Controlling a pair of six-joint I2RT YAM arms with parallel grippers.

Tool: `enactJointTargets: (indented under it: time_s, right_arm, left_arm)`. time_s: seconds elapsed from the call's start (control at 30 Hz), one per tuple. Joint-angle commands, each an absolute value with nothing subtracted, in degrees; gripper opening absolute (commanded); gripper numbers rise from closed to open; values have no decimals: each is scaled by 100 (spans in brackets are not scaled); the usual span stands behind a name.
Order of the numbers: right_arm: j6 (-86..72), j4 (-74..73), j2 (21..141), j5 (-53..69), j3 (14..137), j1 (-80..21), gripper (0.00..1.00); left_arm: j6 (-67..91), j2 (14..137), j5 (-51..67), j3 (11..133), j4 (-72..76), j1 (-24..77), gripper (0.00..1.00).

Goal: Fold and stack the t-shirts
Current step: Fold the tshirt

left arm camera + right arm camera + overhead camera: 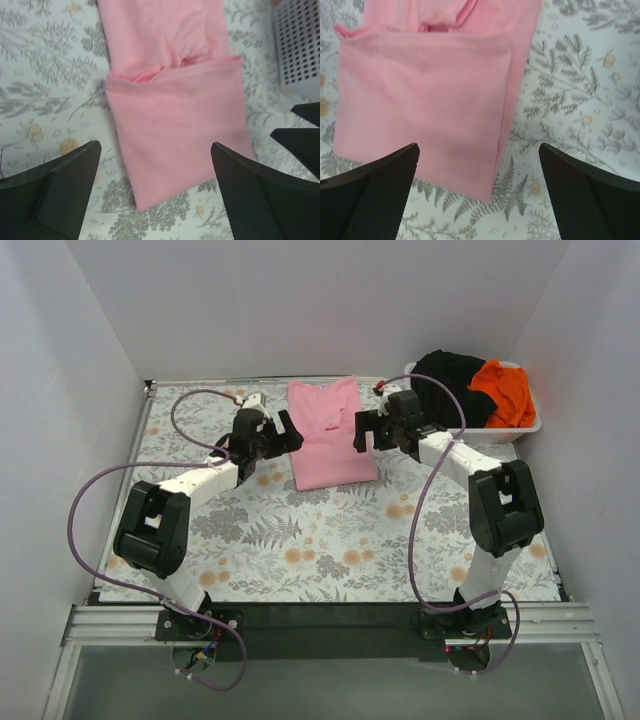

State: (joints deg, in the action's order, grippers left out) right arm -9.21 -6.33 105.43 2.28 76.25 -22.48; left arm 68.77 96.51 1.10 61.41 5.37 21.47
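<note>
The light pink t-shirt lies partly folded on the floral table, its lower half doubled over the upper part. It shows in the left wrist view and the right wrist view. My left gripper is open and empty at the shirt's left edge. My right gripper is open and empty at its right edge. Both hover above the cloth's near corners. The black t-shirt and the bright orange t-shirt lie bunched in the basket at the back right.
The white lattice basket stands at the back right corner; its wall shows in the left wrist view. White walls close the table's back and sides. The floral tablecloth covers the table.
</note>
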Motion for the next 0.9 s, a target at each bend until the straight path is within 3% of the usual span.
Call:
enactJointTargets:
  time_s: [0.0, 0.3, 0.87]
  right_arm:
    - [-1098, -53, 10091, 527, 6840, -2232, 96]
    - [-1230, 659, 9448, 712, 5819, -2232, 92]
    - [-1476, 914, 10054, 861, 5792, -2215, 79]
  left_arm:
    - [6811, 9353, 387, 5556, 694, 2127, 85]
    - [6996, 9272, 615, 4782, 966, 2127, 80]
    - [7189, 9905, 659, 4851, 1160, 2434, 76]
